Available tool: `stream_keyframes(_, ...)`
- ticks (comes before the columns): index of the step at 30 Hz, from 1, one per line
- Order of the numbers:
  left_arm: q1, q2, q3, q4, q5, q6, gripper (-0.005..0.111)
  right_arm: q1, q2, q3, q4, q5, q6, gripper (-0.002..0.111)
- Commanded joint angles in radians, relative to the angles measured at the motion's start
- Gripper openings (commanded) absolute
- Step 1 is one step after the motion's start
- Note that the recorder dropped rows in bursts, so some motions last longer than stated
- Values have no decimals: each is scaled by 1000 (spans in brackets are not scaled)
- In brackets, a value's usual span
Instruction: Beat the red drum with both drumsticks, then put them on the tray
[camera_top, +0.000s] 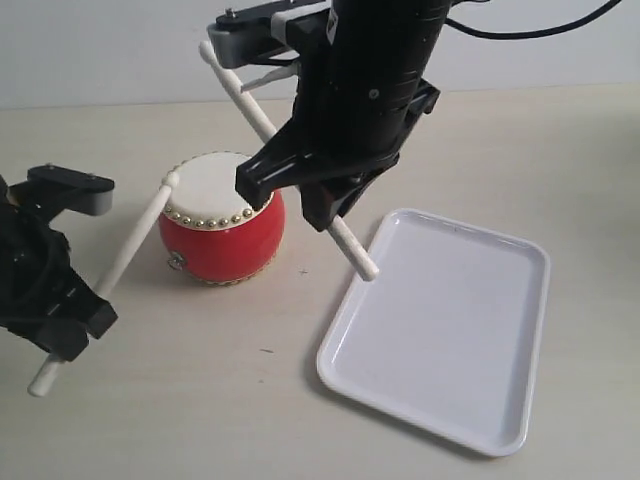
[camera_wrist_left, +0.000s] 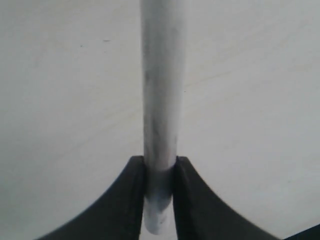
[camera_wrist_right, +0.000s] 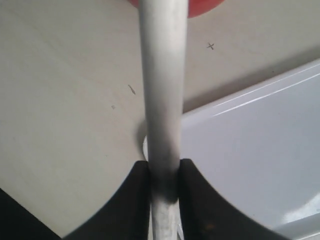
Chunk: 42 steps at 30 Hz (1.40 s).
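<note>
The red drum (camera_top: 222, 238) stands left of centre, its cream head (camera_top: 208, 188) facing up. At the lower left, my left gripper (camera_top: 78, 312) (camera_wrist_left: 160, 180) is shut on a pale drumstick (camera_top: 130, 250) (camera_wrist_left: 161, 95). That stick slants up, and its far end rests at the left rim of the drum head. My right gripper (camera_top: 300, 195) (camera_wrist_right: 164, 175) hangs over the drum's right side, shut on the second drumstick (camera_top: 245, 100) (camera_wrist_right: 162, 85). The second stick's lower end (camera_top: 368, 268) hangs at the left edge of the white tray (camera_top: 440, 330) (camera_wrist_right: 255, 150).
The pale tabletop (camera_top: 180, 420) spreads around the drum and tray. The right arm's black body (camera_top: 370, 70) looms above the drum and hides part of its head. A sliver of the red drum (camera_wrist_right: 200, 6) shows past the stick in the right wrist view.
</note>
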Motion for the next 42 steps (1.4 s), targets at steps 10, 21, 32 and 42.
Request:
stream_keyframes(10,6,-398,-4,79,60,-29,0,-1,275,28,57,-3,-22,0)
stream_keyframes(21,1,0,-13,-1,26,51,0,-1,-15,-59,14,-3,-35,0)
stream_keyframes(32,3,124,-108,-53,194,73,0,-1,33,-63,15,-3,-51,0)
stream_keyframes(42,5,-336,-108,-3,240,67,0,-1,331,-57,68,-3,-51,0)
